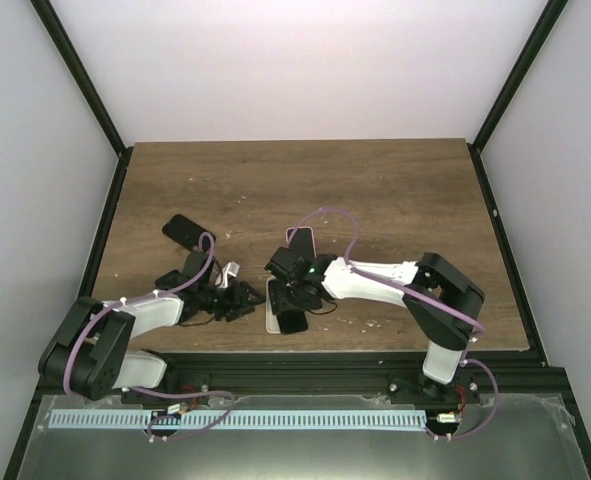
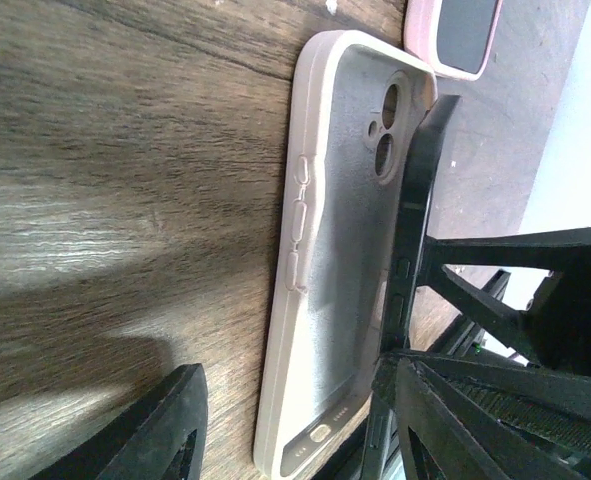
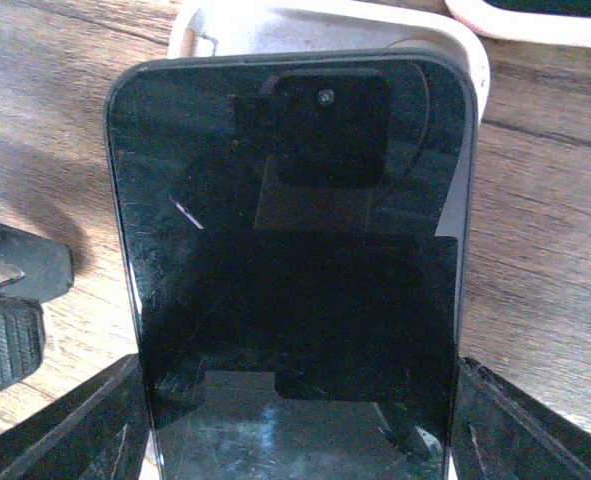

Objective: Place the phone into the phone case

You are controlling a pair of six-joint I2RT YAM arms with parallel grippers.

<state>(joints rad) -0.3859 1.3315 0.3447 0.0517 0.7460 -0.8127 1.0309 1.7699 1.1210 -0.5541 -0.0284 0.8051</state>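
Gripping phone (image 3: 295,280), right end effector (image 3: 303,432) holds it tilted over case (image 2: 297,200).

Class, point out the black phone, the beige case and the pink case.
black phone (image 3: 295,260): right wrist view, screen middle.
beige case (image 2: 350,270): left wrist view, inner back.
pink case (image 2: 457,32): left wrist view, dark centre.

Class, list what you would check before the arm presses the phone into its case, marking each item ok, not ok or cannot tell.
1. Right gripper shut on the phone: ok.
2. Phone case lies open side up on the table: ok.
3. Phone's screen faces away from the case: ok.
4. Phone level with the case: not ok, tilted along one long wall.
5. Left gripper bracing the case: not ok, open, one finger clear.
6. Phone's camera end matches the cutouts: cannot tell.
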